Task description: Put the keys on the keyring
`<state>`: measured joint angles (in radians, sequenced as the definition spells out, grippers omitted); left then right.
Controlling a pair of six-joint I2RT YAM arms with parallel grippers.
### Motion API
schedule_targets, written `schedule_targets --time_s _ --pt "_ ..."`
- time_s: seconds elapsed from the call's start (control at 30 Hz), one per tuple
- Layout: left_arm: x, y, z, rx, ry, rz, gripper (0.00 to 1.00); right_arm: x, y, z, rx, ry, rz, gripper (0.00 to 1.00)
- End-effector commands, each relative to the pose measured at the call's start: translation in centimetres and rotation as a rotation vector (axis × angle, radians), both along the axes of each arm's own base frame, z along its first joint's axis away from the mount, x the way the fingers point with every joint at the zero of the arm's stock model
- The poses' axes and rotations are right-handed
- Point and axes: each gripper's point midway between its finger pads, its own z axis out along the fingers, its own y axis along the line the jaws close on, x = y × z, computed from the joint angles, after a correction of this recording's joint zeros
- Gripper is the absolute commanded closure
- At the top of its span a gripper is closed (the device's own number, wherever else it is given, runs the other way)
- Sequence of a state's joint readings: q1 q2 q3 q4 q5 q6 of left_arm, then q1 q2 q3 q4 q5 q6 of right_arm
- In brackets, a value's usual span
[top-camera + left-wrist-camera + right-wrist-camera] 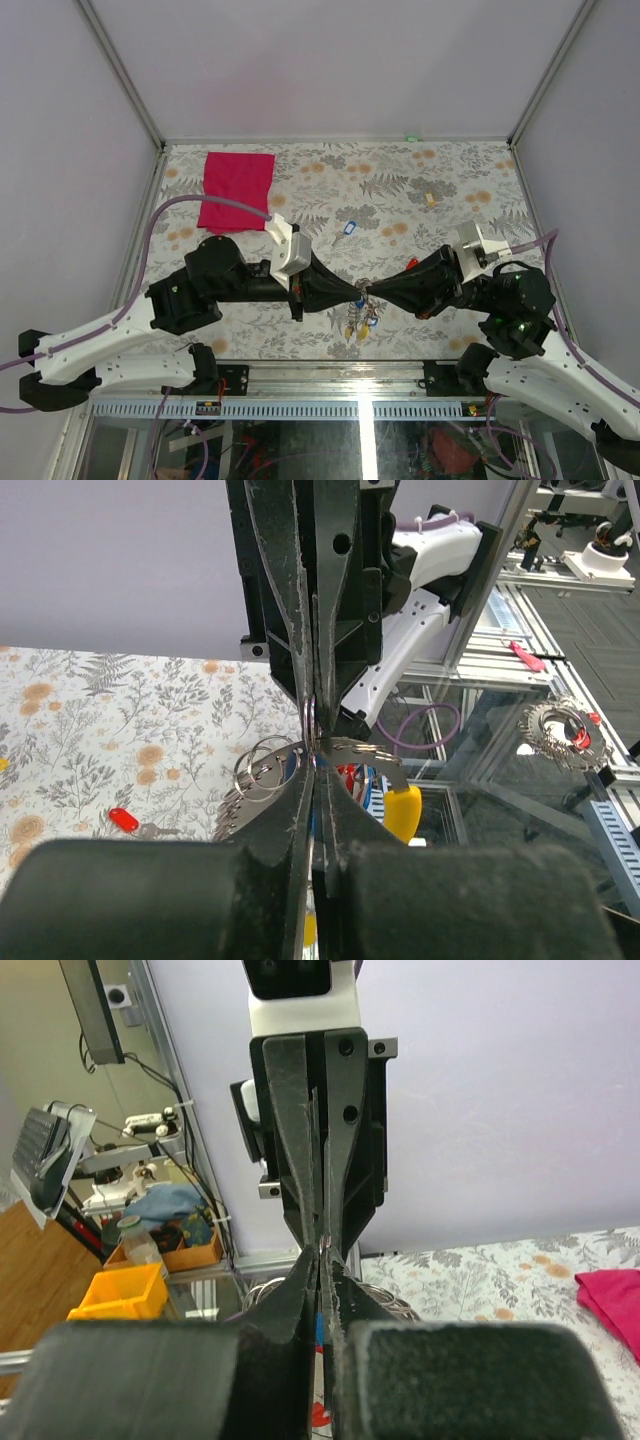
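Observation:
My two grippers meet tip to tip above the near middle of the table. The left gripper (354, 291) and the right gripper (372, 290) are both shut on the thin metal keyring (363, 291) between them. A bunch of keys (360, 322) with blue, red and yellow tags hangs from it. In the left wrist view my left gripper (315, 748) pinches the wire, with small ring loops (262, 770) on one side and a yellow tag (403, 810) on the other. In the right wrist view the right gripper (322, 1247) is pressed together on the ring. A blue-tagged key (347, 228) and a red-tagged key (122, 818) lie loose on the table.
A red cloth (236, 190) lies at the back left of the flowered table. A small tan block (430, 198) sits at the back right. The table's metal front rail (330, 368) runs just below the hanging keys.

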<state>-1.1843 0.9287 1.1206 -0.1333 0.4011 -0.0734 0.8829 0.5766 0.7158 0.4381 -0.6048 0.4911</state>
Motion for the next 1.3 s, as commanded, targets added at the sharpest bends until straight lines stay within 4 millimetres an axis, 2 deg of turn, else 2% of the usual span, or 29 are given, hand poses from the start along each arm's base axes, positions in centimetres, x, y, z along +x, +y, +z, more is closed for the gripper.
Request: schedule_targets --time_s 0.0,0.1,0.27,0.5,0.6,0.8,0.97,1.27 --pt "0.2 -0.2 1.0 -0.071 0.009 0.020 1.00 0.3 -2.0 5.7 0.261 -0.064 -0.069 1.00" --pt "0.3 -0.3 1.0 -0.081 0.010 0.024 0.98 0.8 -2.3 5.8 0.309 -0.041 -0.083 1.00" --pt "0.7 0.1 1.6 -0.109 0.007 0.055 0.83 0.7 -2.0 5.2 0.277 -0.058 -0.088 1.00" --pt "1.8 2.1 3.6 -0.230 0.000 0.157 0.72 0.3 -1.6 4.6 0.228 -0.084 -0.065 1.00" --pt "1.7 2.6 4.3 -0.275 -0.001 0.161 0.70 0.2 -1.4 4.5 0.213 -0.088 -0.055 1.00" --pt "1.1 1.1 3.9 -0.255 0.011 0.094 0.68 0.1 -1.2 4.4 0.204 -0.094 -0.044 1.00" --pt "1.4 0.5 3.5 -0.254 0.013 0.098 0.67 0.0 -1.2 4.4 0.201 -0.097 -0.037 1.00" --pt "1.5 0.0 3.4 -0.253 0.013 0.092 0.72 -0.2 -1.0 4.3 0.189 -0.103 -0.022 1.00"
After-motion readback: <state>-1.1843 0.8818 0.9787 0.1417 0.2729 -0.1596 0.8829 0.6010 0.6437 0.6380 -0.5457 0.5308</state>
